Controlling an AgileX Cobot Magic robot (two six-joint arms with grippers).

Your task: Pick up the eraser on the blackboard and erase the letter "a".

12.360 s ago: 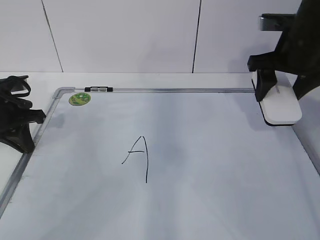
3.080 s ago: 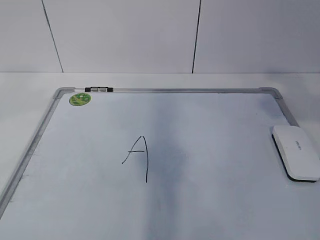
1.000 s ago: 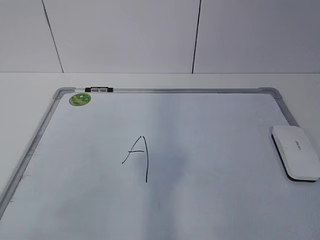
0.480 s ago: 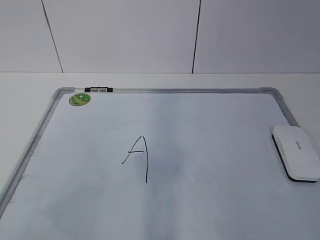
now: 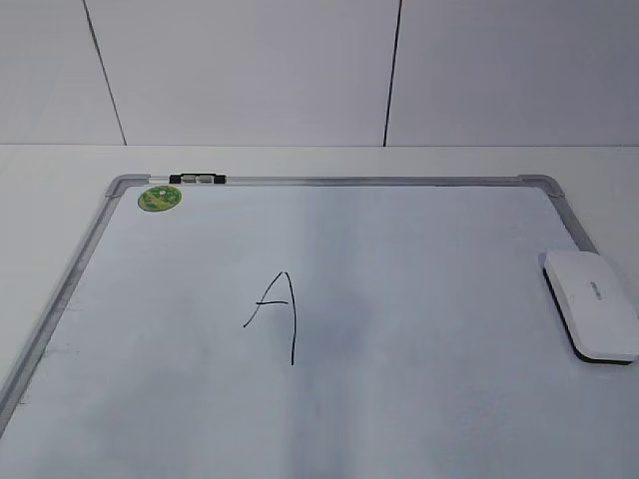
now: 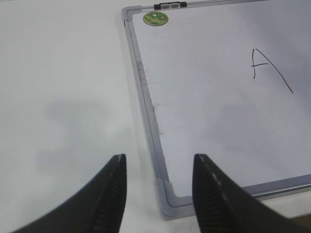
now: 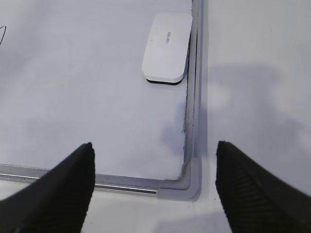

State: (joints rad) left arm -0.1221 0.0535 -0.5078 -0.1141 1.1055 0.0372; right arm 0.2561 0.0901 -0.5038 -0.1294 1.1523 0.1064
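Note:
The white eraser lies flat on the blackboard against its right frame, with nothing holding it. It also shows at the top of the right wrist view. No lowercase "a" shows on the board. Only a tall capital "A" stands at mid board, with a faint grey smudge to its right. My right gripper is wide open and empty above the board's near right corner, well short of the eraser. My left gripper is open and empty above the near left corner. Neither gripper shows in the exterior view.
A round green sticker and a small black-and-white clip sit at the board's far left corner. The board lies on a white table. A white panelled wall stands behind.
Earlier my right gripper held the eraser at the far right corner and my left arm was at the left edge. Both arms have left the exterior view. Over the last second nothing moves.

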